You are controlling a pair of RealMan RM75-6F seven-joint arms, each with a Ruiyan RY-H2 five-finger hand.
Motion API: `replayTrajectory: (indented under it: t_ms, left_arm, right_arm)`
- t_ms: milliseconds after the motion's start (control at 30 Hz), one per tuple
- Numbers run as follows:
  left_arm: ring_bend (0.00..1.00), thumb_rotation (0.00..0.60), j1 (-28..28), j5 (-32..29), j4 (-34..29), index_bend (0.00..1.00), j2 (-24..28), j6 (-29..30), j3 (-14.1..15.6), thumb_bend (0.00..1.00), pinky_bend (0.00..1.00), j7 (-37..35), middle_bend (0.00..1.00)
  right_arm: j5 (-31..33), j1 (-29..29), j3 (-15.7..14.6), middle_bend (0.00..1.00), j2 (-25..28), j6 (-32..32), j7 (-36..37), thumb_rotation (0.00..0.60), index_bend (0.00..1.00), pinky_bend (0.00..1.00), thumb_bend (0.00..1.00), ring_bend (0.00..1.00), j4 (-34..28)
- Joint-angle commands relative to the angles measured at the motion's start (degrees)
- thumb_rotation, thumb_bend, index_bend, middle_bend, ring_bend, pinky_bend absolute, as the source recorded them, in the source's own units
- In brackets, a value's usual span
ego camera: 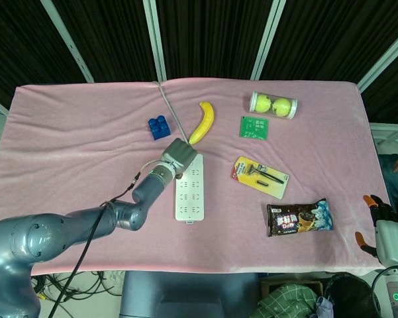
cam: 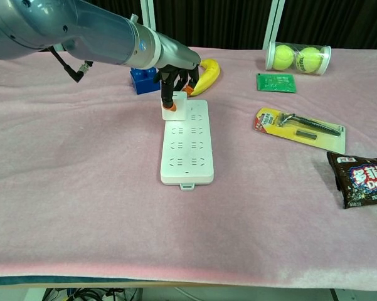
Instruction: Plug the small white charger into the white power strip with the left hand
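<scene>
Pink cloth [cam: 63, 207] covers the table, with dark curtain panels behind; the white power strip [cam: 187, 150] near its centre serves as the landmark. Furthest left of the strip, the left arm reaches in, and just beyond the strip's far-left corner sits a blue toy brick [cam: 141, 78]. At that far end the left hand [cam: 177, 74] holds the small white charger [cam: 174, 108] pinched in its fingertips, the charger's underside down on the strip's far-left sockets; whether the prongs are in the slots cannot be told. Judgement: the insertion step is in hand and near done. The next move calls for a straight downward press with the prongs squared to the slots, then a release without tilting the charger or dragging the strip. Just beyond the strip's far end lies a banana [cam: 204, 74]. Right of the strip lies a carded razor [cam: 299, 128]; beyond that, a green packet [cam: 276, 83] and a clear tube of tennis balls [cam: 299, 58], print on all three too small to read. Far right of the strip, a dark snack wrapper [cam: 361, 180] bears Chinese characters and what appears to be "Dow". The right hand [ego camera: 384, 225] hangs off the table's right edge, far from the strip; its fingers are spread open.
</scene>
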Motion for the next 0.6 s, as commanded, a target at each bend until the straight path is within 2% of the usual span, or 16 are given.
replayTrajectory:
  t_ms: [33,600]
  left_arm:
    - [0.46,0.600,0.4,0.9,0.4,0.61,-0.4,0.0,-0.4,0.41,0.54,-0.5,0.63]
    - [0.47,0.600,1.2,2.0,2.3,0.62,-2.1,-0.9,-0.6,0.42,0.56,-0.8,0.64]
  right_arm:
    - [0.0,0.0,0.0,0.09,0.0,0.0,0.0,0.600,0.12,0.27,0.25,0.16,0.0]
    - [0.1,0.1,0.0,0.09,0.1,-0.2,0.2,0.600,0.12,0.27,0.25,0.16,0.0]
